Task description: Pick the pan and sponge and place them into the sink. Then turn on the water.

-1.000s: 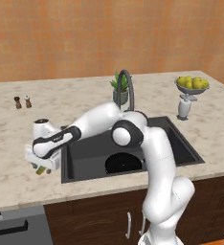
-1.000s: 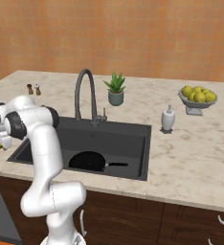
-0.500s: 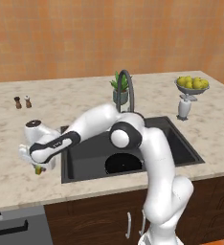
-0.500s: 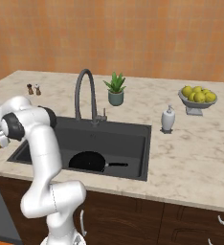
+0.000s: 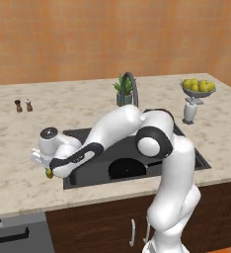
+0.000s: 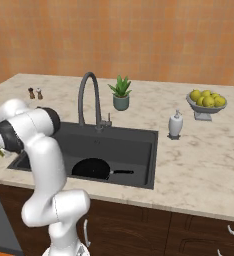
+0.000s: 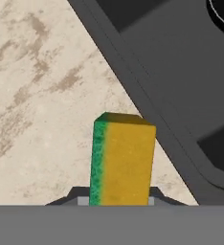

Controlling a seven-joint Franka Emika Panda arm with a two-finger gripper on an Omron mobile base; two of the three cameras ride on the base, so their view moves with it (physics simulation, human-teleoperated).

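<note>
My gripper [image 5: 48, 171] is shut on the sponge [image 7: 121, 160], whose yellow face is towards the hand camera with the green face along its left side. It hangs just above the counter by the sink's [image 5: 88, 170] left rim [image 7: 147, 110]. The black pan [image 5: 128, 169] lies on the basin floor near the front, its short handle [image 6: 122, 172] pointing right in the right base view. The arched dark faucet [image 6: 89, 98] stands behind the basin, and no water runs from it.
Salt and pepper shakers [image 5: 22, 105] stand at the back left of the counter. A potted plant [image 6: 121, 94], a soap dispenser [image 6: 175, 124] and a bowl of lemons [image 6: 206, 100] sit behind and to the right of the sink [image 6: 136, 145].
The hand with the sponge drew slightly left, then swung right towards the sink's left rim. The pan and the base have not moved.
</note>
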